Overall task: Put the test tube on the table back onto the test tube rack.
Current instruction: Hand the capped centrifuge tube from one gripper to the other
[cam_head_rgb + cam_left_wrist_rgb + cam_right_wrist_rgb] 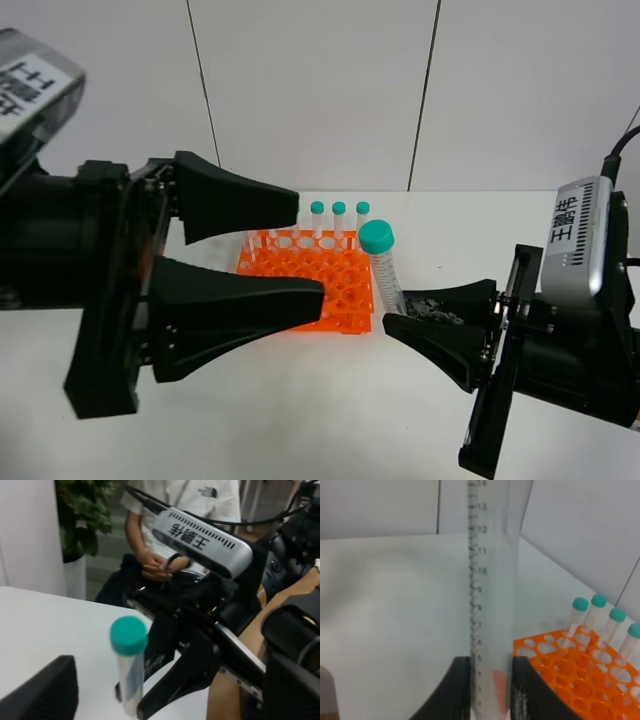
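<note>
My right gripper (397, 310) is shut on the lower part of the test tube (386, 272) and holds it upright, just right of the orange test tube rack (320, 275). The tube has a teal cap (376, 237). In the right wrist view the clear graduated tube (492, 605) stands between the two black fingers (455, 690). My left gripper (310, 250) hangs wide open above the rack's left side, holding nothing. In the left wrist view the capped tube (129, 645) stands ahead, with one left finger (47, 690) at the frame's edge.
Some teal-capped tubes (339, 215) stand in the rack's back row, and the right wrist view shows several (600, 615). The white table (300, 420) stretches in front of the rack. Past the table's edge sit a person (170, 530) and a potted plant (85, 515).
</note>
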{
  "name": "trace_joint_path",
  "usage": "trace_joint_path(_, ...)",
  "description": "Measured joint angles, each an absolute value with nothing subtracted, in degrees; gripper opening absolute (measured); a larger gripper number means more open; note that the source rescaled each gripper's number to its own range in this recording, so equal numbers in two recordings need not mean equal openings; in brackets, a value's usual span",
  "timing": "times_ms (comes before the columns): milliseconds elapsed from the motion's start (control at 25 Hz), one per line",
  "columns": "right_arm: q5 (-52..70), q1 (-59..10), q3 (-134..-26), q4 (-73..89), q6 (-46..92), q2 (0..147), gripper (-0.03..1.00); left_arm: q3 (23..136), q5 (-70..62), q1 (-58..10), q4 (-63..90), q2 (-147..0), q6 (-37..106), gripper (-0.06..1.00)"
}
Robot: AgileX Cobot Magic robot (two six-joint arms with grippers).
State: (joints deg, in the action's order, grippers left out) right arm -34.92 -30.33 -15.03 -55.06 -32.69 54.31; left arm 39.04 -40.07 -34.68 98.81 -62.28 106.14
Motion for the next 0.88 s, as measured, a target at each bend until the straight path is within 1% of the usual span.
trace_joint_path(160, -35.08, -30.33, -15.03, -54.79, -32.39, 54.31, 0.02, 42.28, -39.81, -38.91, 98.89, -67.3, 107.4, 0.73)
trace_joint_path(280, -34.85, -30.33, -14.98, -54.27, -32.39, 54.31, 0.02, 43.99, -38.46, -40.63, 98.89, -70.01, 108.32, 0.73)
trace_joint_path(400, -34.35, -30.33, -14.98, -53.53, -32.6, 54.31, 0.02, 45.52, -37.39, -40.93, 98.9, -71.47, 109.31, 0.72)
trace_joint_path(600, -35.61, -30.33, -14.98, -54.27, -32.39, 54.31, 0.02, 47.07, -31.97, -41.01, 98.96, -71.95, 111.74, 0.72)
trace_joint_path(880, -35.98, -30.33, -14.98, -54.33, -32.13, 54.31, 0.02, 47.17, -31.92, -41.01, 98.96, -71.95, 112.29, 0.72)
